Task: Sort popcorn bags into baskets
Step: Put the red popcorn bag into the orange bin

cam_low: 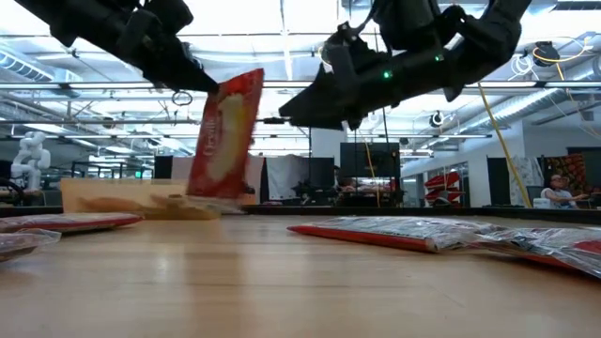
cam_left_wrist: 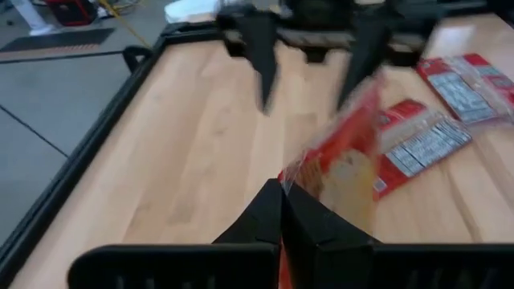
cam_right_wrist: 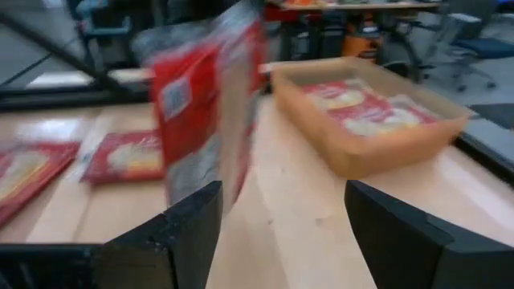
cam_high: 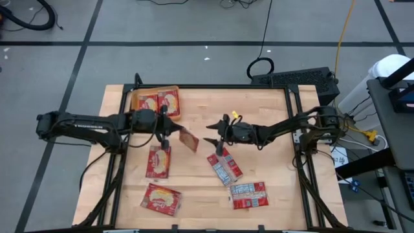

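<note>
Left claw (cam_high: 173,131) clamped on one edge of a popcorn bag (cam_high: 188,140), fingers pressed together with the packet hanging from them, lifted clear of the table (cam_high: 272,116), near the orange bin (cam_high: 134,101). Bag seen upright and slightly tilted in the low view, long axis close to vertical, bottom edge just above the wood. Right claw (cam_high: 211,131) spread wide, holding nothing, hovering on the far side of the hanging bag from the bin, fingertips pointed toward it; gap between the two claws bridged only by the packet. Bin lying behind the left claw, toward the table's far left corner, two packets (cam_high: 158,101) already flat inside. Left arm clearly the nearer one to the bin, so probably a short swing back and over the bin wall, then a release; the hanging length of the bag to be carried high enough to clear that wall. Could equally be a handover, given the right claw's wide stance facing the bag; no telling which. Four more packets (cam_high: 224,167) flat on the table, on the near side from the bin, some with the white label face up.
</note>
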Robot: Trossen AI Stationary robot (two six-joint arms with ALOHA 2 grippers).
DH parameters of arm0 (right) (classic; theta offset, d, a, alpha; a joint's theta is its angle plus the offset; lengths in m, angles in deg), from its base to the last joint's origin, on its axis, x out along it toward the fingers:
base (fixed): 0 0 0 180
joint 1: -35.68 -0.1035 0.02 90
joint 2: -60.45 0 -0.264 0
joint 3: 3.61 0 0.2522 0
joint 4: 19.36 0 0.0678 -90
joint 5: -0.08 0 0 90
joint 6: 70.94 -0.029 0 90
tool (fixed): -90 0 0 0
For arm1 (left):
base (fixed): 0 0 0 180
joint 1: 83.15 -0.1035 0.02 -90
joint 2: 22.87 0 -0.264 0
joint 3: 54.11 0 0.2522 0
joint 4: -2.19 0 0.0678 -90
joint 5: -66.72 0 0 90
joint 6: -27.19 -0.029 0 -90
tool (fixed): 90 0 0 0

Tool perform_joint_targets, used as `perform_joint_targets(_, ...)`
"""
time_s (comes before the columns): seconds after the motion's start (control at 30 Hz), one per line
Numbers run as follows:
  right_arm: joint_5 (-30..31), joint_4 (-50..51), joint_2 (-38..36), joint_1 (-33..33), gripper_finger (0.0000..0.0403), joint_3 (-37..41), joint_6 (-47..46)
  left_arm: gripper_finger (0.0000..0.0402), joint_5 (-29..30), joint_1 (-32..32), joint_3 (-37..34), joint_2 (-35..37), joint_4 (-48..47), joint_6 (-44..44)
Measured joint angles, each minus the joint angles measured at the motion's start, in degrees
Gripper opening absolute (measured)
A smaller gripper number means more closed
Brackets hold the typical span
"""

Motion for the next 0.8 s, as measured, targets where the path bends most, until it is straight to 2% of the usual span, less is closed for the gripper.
perform_joint_targets(0.13, -4.02, -0.27, 2.28, -0.49, 0.0256, -0.79, -0.20, 0.0002, 0.01, -1.78, 0.00, -0.21, -0.45, 1.49)
perform_joint_targets(0.23, -4.11, -0.62, 3.38, -0.89, 0.0256, -0.81, -2.17, 0.0002, 0.03, -2.97, 0.00, -0.17, -0.11, 2.75)
perform_joint_targets(0.43, 5.17, -4.33, 6.53, -2.20, 0.0256, -1.93, -2.74, 0.0002, 0.09, -3.94, 0.00, -0.19, -0.13, 4.32)
perform_joint_targets(0.57, 9.30, -3.90, 12.20, -2.44, 0.0256, -7.92, 1.09, 0.0001, 0.05, -5.44, 0.00, -0.19, -0.08, 6.34)
perform_joint_targets(0.67, 9.45, -3.48, 17.75, -2.43, 0.0256, -13.76, 1.05, 0.0002, 0.03, -6.85, 0.00, -0.19, -0.13, 7.69)
perform_joint_targets(0.8, 13.74, -3.60, 22.65, -2.45, 0.0249, -20.46, 1.51, 0.0002, 0.05, -7.82, 0.00, -0.19, -0.21, 8.76)
